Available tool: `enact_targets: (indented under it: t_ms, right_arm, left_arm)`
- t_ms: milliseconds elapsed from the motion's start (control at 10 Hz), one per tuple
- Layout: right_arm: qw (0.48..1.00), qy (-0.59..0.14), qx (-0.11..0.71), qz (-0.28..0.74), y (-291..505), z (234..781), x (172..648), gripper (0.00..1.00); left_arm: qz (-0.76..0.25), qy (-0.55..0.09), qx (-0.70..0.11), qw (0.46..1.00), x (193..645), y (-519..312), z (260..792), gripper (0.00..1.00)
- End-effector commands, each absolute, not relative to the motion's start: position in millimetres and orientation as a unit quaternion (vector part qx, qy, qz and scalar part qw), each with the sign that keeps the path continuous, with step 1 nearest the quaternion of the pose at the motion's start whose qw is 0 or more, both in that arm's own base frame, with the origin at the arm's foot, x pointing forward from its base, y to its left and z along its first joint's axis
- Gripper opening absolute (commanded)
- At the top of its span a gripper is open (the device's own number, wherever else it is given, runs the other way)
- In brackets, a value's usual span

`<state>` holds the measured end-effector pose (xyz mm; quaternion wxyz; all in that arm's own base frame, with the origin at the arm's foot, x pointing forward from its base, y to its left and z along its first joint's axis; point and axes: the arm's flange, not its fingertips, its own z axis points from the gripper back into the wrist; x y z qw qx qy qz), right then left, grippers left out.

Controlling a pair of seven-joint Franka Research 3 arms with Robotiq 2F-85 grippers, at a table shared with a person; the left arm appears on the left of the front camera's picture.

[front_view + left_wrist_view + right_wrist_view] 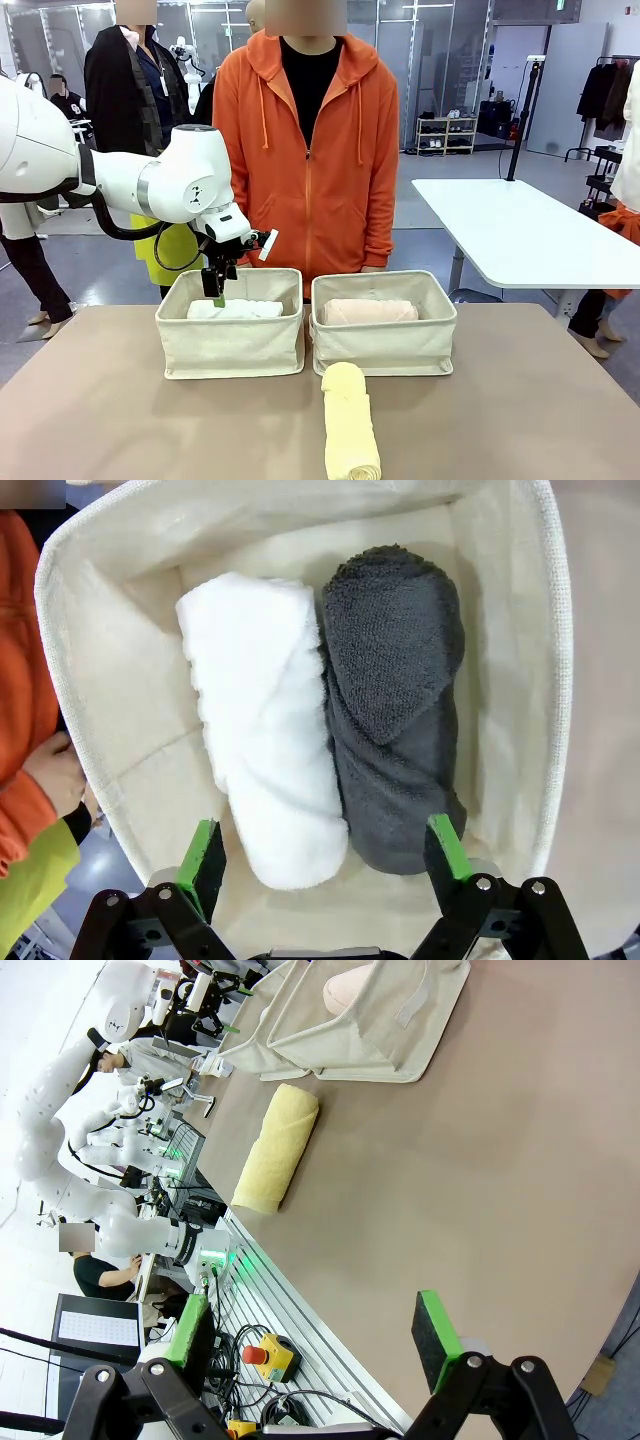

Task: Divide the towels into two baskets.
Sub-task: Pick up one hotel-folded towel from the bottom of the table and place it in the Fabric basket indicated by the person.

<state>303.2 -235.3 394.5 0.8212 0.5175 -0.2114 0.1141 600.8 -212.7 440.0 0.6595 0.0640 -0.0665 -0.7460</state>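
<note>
Left gripper (217, 292) spread wide and empty, hanging just above the left basket (230, 348). Inside, white towel (265, 720) and dark grey towel (395, 700) side by side, touching. Pink towel (368, 311) in the right basket (385, 348). Yellow towel (350, 425) on the table (140, 420), just in front of the right basket. Right gripper (310, 1330) wide open, empty, over bare tabletop

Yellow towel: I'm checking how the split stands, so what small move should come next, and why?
Probably the right gripper, open and empty, should head for the yellow towel on the table. The left basket holds the white towel and the dark grey towel; the right basket shows just the pink towel.
</note>
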Motion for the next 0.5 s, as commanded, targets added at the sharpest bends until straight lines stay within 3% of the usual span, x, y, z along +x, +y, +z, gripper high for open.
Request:
enact_targets:
  t_ms: [0, 400]
  right_arm:
    - [0.824, -0.208, 0.515, 0.109, -234.6, 397.5, 301.7, 1.0]
    - [0.824, -0.208, 0.515, 0.109, -234.6, 397.5, 301.7, 1.0]
  left_arm:
    - [-0.751, -0.066, 0.066, 0.654, 602.3, -210.0, 441.1, 1.0]
    - [-0.751, -0.066, 0.066, 0.654, 602.3, -210.0, 441.1, 1.0]
